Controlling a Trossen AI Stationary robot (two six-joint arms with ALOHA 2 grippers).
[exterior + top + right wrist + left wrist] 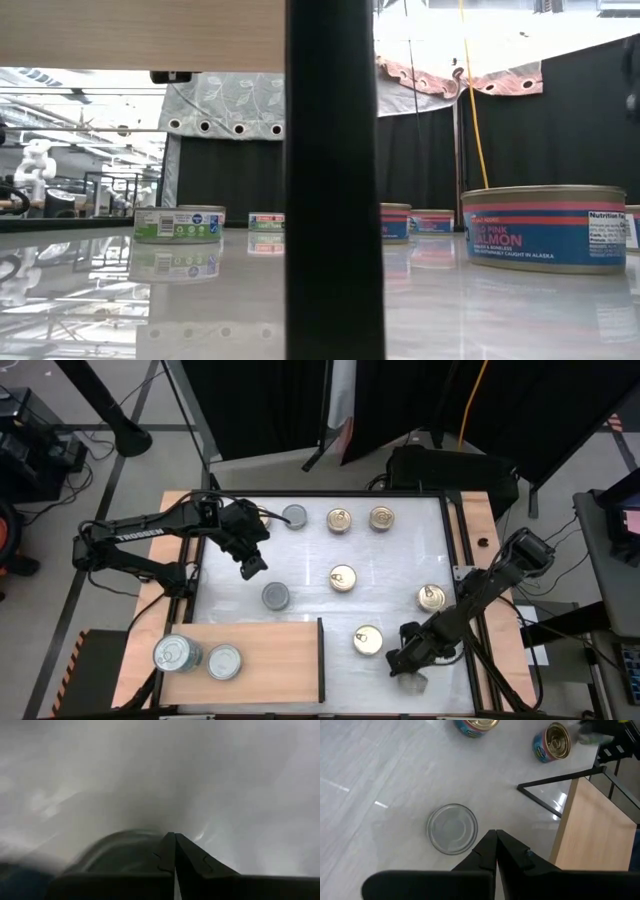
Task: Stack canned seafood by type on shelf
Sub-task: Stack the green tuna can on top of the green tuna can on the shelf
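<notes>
Canned seafood, small round flat metal tins, lies split between two places: two plain silver-lidded tins (pixel 177 654) and (pixel 224 661) already sit side by side on the flat light-brown wooden shelf board (pixel 280 660) at the near left corner, so you seem to be gathering the silver kind there first

Two more silver-lidded tins wait on the white tabletop (pixel 395 575), one near the far edge (pixel 295 516), one (pixel 275 596) just beyond the shelf's far edge. Gold pull-tab tins are scattered well apart: two at the far edge (pixel 340 519), (pixel 381 517), one mid-table (pixel 343 577), one toward the right (pixel 432 597), one near the shelf's dark end wall (pixel 367 640)

Your left gripper (pixel 252 566) hangs over the table between the two loose silver tins, fingers pressed together, nothing pinched. Its wrist view looks down on the nearer silver tin (pixel 452 828), likely your next pick; you would need to spread the fingers first

Your right gripper (pixel 405 665) is moving low at the near right corner, fingers pressed together, beside a pale tin there (pixel 412 682); whether it touches it, I cannot tell
</notes>
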